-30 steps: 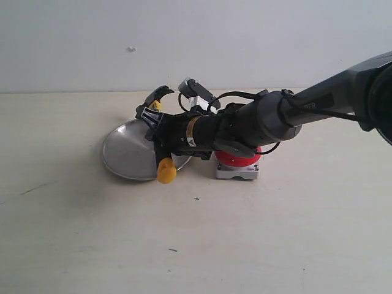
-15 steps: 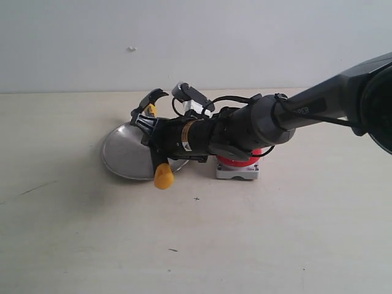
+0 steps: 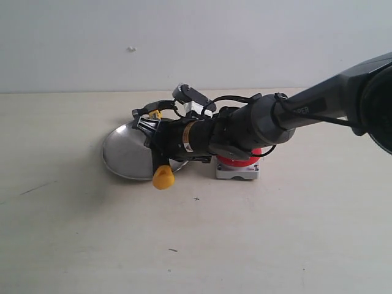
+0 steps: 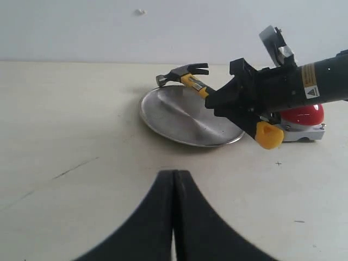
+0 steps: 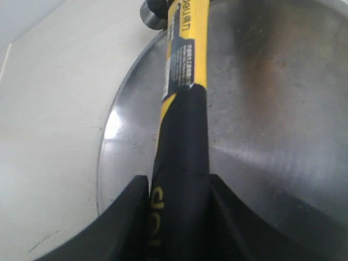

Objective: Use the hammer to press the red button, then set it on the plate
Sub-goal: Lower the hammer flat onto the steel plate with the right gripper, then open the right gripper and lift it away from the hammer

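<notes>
- Since the earlier exterior frames, the small claw hammer [image 4: 194, 84] with its dark steel head and black-and-yellow handle has tipped down: its head, which stood raised above the far rim, now sits lower and closer to the dish, and the yellow butt has dropped slightly nearer the worktop [image 3: 245, 245].
- The right pincer [image 5: 176, 187] has the black handle between its fingers, which sit close on both sides. Whether the grip is firm or loosening cannot be told.
- The hammer's long axis runs far to near across the right part of the round shallow silver metal plate [image 3: 122, 156]. The head is over the far rim, and the butt hangs past the near-right rim, clear of the worktop.
- The plate lies directly beneath the pincer and to its left. The glossy red dome button [image 3: 236, 161] on its grey-white square base sits just right of the plate, partly hidden under the right arm.
- The left pincer [image 4: 174, 173] is closed with nothing in it and rests well apart on the near-left side, so the placing falls to the right arm.
- Judged from this, the placing step is in hand. The move calls for lowering and perhaps a shift left, since the overhanging butt could tip the hammer off the rim.
</notes>
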You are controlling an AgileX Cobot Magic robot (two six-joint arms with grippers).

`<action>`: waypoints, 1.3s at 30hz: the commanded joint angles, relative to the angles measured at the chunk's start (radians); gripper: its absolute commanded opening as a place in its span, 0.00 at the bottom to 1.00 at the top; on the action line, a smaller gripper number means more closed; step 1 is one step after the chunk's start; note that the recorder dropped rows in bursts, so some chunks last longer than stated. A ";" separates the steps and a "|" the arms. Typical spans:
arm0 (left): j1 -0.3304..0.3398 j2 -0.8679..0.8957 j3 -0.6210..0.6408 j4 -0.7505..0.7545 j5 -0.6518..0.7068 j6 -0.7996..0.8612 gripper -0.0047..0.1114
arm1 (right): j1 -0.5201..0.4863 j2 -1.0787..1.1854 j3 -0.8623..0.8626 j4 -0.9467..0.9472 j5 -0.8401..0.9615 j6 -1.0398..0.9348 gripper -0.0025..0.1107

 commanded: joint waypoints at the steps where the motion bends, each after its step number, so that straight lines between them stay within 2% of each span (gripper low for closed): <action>1: 0.002 -0.004 0.002 -0.002 -0.008 0.001 0.04 | 0.002 -0.007 -0.007 -0.012 -0.018 -0.046 0.35; 5: 0.002 -0.004 0.002 -0.002 -0.008 0.001 0.04 | 0.002 -0.007 -0.009 -0.014 0.027 -0.121 0.44; 7: 0.002 -0.004 0.002 -0.002 -0.008 0.001 0.04 | 0.002 -0.007 -0.026 -0.016 0.074 -0.176 0.45; 14: 0.002 -0.004 0.002 -0.002 -0.008 0.001 0.04 | 0.002 -0.018 -0.026 -0.022 0.080 -0.178 0.46; 20: 0.002 -0.004 0.002 -0.002 -0.008 0.001 0.04 | 0.002 -0.117 -0.026 -0.028 0.092 -0.178 0.46; 24: 0.002 -0.004 0.002 -0.002 -0.008 0.001 0.04 | 0.002 -0.203 -0.021 -0.112 0.146 -0.178 0.38; 26: 0.002 -0.004 0.002 -0.002 -0.008 0.001 0.04 | 0.002 -0.247 -0.002 -0.121 0.189 -0.178 0.29; 30: 0.002 -0.004 0.002 -0.002 -0.008 0.001 0.04 | 0.002 -0.339 0.067 -0.121 0.262 -0.212 0.02; 34: 0.002 -0.004 0.002 -0.002 -0.008 0.001 0.04 | 0.002 -0.438 0.173 -0.132 0.214 -0.249 0.02; 39: 0.002 -0.004 0.002 -0.002 -0.008 0.001 0.04 | 0.002 -0.587 0.363 -0.134 0.001 -0.274 0.02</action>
